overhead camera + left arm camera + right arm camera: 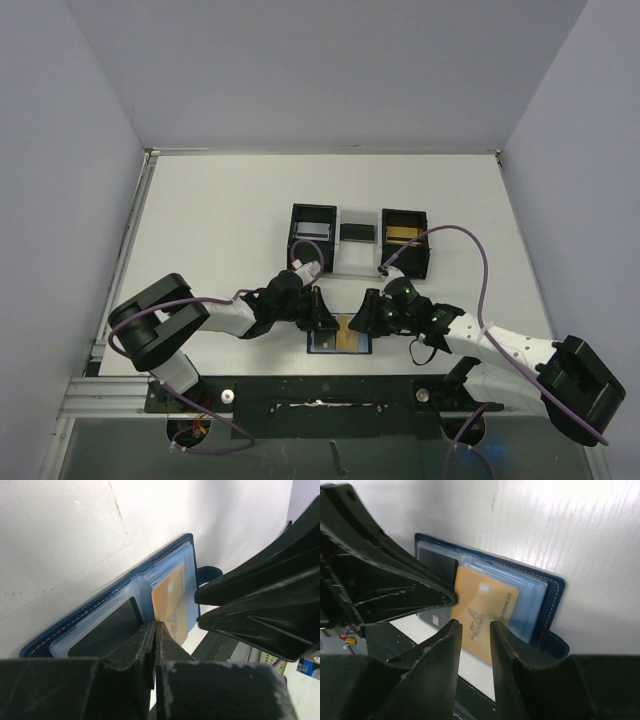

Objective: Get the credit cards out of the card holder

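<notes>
**A:** What is the left tool (pixel 155 626) doing?

**B:** Its jaws are pressed fully together with nothing between them. The tips sit at the middle fold of the card holder (pixel 75 622), which lies spread flat.

**A:** And the right tool (pixel 475 626)?

**B:** It is narrow, with a slim gap between the fingers, and grips nothing. It reaches the card holder from the side opposite the left tool, tips over the gold card (pixel 492 597). That card lies among the clear sleeves (pixel 532 600) of one half. I cannot tell how far it is out of its pocket, or whether the tips touch it.

**A:** Anything else inside?

**B:** A dark card (pixel 102 632) sits in a sleeve of the card holder's other half. A snap tab (pixel 209 573) juts from the edge on the gold card's side.

**A:** The surface?

**B:** A white desk (pixel 220 220), faintly scratched. The card holder lies on it between the two arms, near the edge where they are bolted. Beyond the card holder stand two black boxes (pixel 312 235) joined by a white tray (pixel 355 262). Pale lilac-grey walls (pixel 350 70) rise beyond those and to either side.

**A:** What is hard to see?

**B:** From above, both tools cover the card holder's far edge. One box holds something flat and greyish, the other something gold, both too small to name. In the wrist views the fingers hide the card holder's nearest parts
</notes>
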`<state>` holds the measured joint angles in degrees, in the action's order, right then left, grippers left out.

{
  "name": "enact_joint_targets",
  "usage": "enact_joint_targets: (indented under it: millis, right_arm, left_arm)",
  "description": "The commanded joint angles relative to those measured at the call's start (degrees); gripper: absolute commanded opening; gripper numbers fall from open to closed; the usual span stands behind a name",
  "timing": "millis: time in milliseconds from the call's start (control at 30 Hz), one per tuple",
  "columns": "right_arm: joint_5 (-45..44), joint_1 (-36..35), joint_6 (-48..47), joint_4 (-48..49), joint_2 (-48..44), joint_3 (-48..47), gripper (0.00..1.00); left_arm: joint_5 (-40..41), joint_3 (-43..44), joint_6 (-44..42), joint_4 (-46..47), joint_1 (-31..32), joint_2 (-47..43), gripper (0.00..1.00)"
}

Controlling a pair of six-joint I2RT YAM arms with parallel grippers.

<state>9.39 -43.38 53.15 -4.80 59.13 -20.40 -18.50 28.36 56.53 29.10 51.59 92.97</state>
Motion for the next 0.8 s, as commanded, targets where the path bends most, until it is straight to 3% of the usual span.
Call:
enact_joint_targets:
  millis: [0, 267, 567, 767]
  right_arm:
    - [-2.74, -1.11, 2.94, 0.6, 3.5, 0.4, 0.3]
    - [-5.62, 0.2, 5.44, -0.39, 1.1, 5.94, 0.31]
    - [-4.04, 0.29, 1.73, -2.61, -0.42, 1.23, 0.31]
    - [0.56, -1.41, 1.23, 3.44, -1.27, -1.57, 0.32]
  left_arm:
    - [-0.42, 1.35, -1.12, 0.38, -0.25, -2.16, 0.0]
    - [-0.44, 1.26, -3.01, -3.38, -1.37, -4.59, 0.0]
    - [-0.95, 1.11, -3.53, -3.9, -1.59, -4.37, 0.0]
    - [-0.95, 1.08, -2.53, -2.21, -1.6, -3.92, 0.0]
